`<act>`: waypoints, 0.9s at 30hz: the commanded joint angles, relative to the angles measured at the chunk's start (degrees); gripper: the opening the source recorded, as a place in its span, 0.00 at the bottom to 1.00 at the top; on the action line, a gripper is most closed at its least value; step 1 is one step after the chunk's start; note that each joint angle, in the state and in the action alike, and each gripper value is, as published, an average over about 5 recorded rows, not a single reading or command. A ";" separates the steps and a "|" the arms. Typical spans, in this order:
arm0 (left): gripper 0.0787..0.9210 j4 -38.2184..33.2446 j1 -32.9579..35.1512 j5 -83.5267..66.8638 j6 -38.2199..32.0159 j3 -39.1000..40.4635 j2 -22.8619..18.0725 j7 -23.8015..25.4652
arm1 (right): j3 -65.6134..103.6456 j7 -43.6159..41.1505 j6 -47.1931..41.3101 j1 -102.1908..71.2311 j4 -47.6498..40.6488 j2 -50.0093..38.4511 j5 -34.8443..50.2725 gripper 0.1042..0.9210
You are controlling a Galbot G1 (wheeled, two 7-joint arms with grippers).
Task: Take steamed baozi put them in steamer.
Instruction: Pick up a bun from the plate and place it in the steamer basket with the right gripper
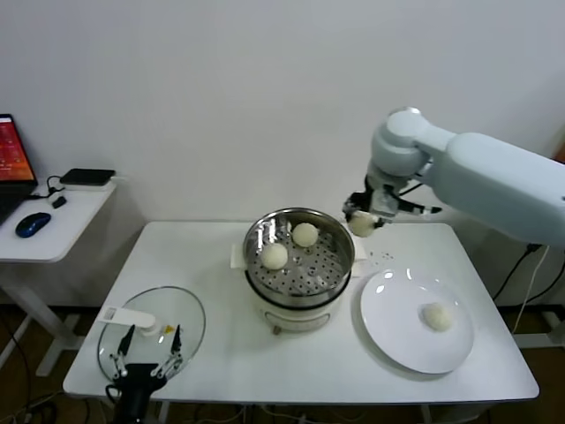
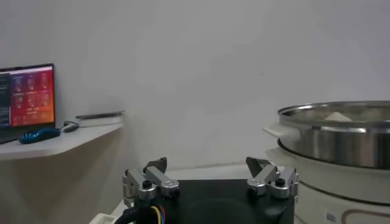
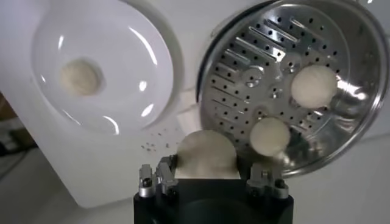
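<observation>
The steamer (image 1: 340, 265) stands mid-table, a shiny perforated basket on a cream pot base, with two off-white baozi (image 1: 274, 256) (image 1: 305, 234) on its floor. My right gripper (image 1: 362, 223) hovers just beyond the steamer's back right rim, shut on a third baozi (image 3: 206, 154). In the right wrist view that bun sits between the fingers, above the table beside the steamer's rim (image 3: 210, 67). A fourth baozi (image 1: 436, 316) lies on the white plate (image 1: 393, 340). My left gripper (image 1: 150, 347) is open and parked low at the front left.
A round glass lid (image 1: 190, 320) with a white handle lies at the front left under the left gripper. A side desk (image 1: 66, 221) with a laptop, a mouse and a black box stands to the left. The wall is close behind the table.
</observation>
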 commanded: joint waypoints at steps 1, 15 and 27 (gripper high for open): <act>0.88 -0.47 0.11 0.08 0.14 -0.03 -0.05 -0.03 | 2.04 -0.09 3.03 -5.89 -6.62 15.94 -8.27 0.67; 0.88 0.30 0.33 -0.07 0.18 -0.55 0.14 0.04 | 0.26 0.12 0.52 -10.68 -8.44 20.32 -6.42 0.67; 0.88 1.03 0.49 0.46 0.77 -0.11 -0.02 -0.06 | -3.31 -0.38 -2.84 -10.34 -5.35 18.39 -0.46 0.67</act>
